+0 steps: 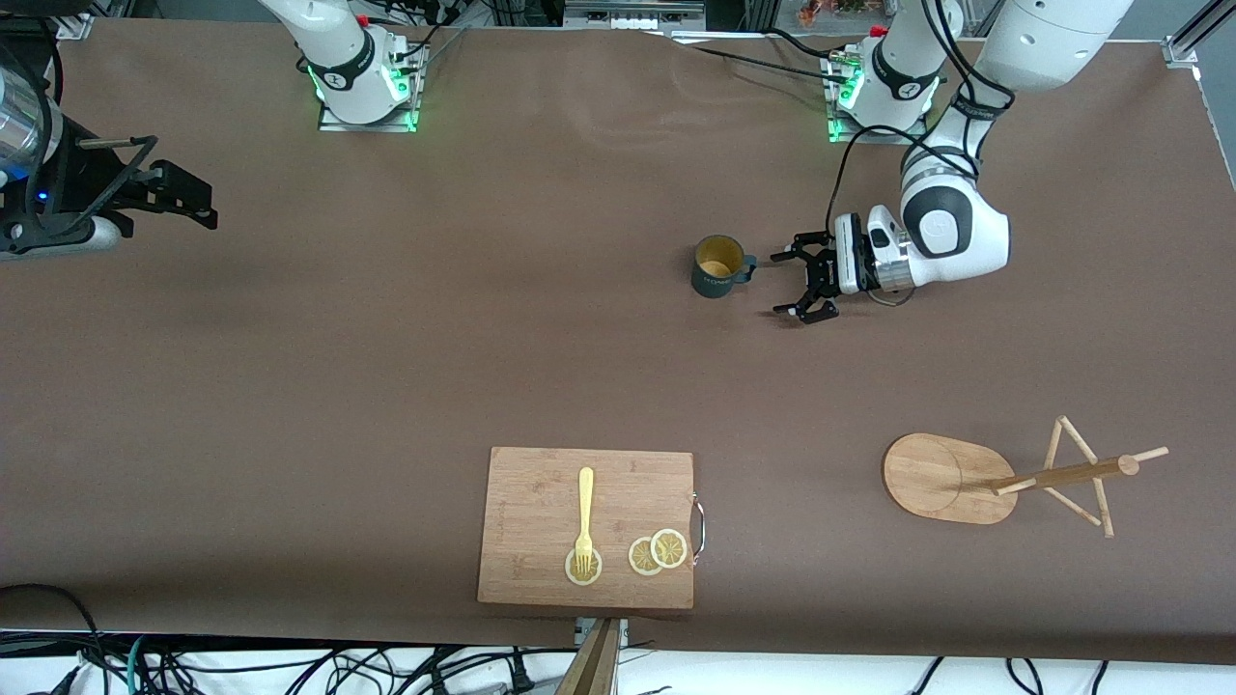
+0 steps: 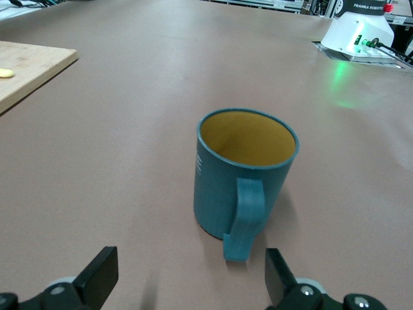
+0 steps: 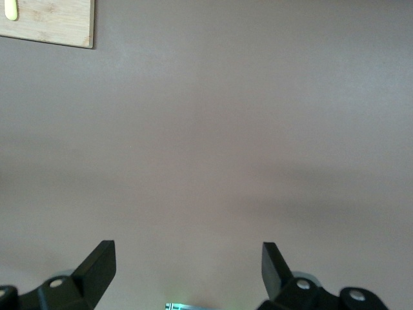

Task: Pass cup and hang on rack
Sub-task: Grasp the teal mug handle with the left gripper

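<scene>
cup, a small smooth teal mug with yellow inside, stands upright just ahead of the left gripper, its jaws apart, handle toward them. likely light, rigid, slick; grip the handle. right gripper waits, jaws apart.

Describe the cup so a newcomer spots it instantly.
On the brown table, look just ahead of the left gripper, whose fingers are open. There a small dark teal-blue smooth mug stands upright, handle toward that gripper. Its yellow inside marks it; nothing else is cup-shaped.
</scene>
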`<state>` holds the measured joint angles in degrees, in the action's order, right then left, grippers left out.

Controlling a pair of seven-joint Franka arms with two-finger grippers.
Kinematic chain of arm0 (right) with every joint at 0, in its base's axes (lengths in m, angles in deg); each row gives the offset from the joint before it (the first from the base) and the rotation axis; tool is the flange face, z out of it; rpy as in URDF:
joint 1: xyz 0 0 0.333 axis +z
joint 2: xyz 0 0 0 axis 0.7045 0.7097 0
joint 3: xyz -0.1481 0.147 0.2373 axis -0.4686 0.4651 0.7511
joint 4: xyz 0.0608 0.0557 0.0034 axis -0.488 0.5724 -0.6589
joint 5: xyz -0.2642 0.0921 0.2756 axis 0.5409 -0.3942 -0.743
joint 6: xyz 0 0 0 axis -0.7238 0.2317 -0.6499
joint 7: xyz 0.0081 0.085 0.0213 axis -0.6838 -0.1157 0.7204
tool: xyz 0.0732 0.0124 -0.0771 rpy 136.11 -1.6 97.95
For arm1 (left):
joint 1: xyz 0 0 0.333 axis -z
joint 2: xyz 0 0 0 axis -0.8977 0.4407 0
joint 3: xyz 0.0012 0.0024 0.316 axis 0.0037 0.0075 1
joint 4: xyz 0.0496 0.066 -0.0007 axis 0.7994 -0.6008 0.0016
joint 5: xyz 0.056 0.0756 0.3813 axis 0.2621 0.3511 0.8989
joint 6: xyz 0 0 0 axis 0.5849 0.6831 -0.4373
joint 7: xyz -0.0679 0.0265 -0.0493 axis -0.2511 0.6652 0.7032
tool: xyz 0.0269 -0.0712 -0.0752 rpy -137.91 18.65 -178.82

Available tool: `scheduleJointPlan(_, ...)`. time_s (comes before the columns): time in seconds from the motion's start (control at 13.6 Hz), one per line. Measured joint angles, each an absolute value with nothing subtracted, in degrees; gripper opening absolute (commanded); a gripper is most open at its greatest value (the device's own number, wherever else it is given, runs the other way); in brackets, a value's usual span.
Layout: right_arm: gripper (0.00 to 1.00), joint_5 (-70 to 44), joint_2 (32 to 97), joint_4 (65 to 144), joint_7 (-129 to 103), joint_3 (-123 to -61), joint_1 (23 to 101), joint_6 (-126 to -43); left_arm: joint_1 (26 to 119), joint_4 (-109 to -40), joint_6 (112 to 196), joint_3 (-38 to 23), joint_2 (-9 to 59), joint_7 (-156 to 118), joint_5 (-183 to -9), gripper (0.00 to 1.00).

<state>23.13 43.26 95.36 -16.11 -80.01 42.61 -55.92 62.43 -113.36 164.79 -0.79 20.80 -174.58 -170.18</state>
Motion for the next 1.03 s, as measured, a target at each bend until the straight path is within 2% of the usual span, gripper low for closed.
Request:
scheduleJointPlan(0.81, 1.0, 23.13, 43.54, 95.11, -16.11, -79.59, 42.69, -55.9, 66.74, -115.24, 164.81, -1.17, 24.76, -182.29, -184.14, 1.0)
scheduleJointPlan(0.95, 1.0, 23.13, 43.54, 95.09, -16.11, -79.56, 42.69, -55.9, 67.01, -115.28, 164.8, -1.17, 24.85, -182.3, -184.62, 0.99)
scheduleJointPlan(1.03, 1.0, 23.13, 43.54, 95.09, -16.11, -79.51, 42.69, -55.87, 67.12, -115.31, 164.8, -1.17, 24.88, -182.3, -184.67, 0.95)
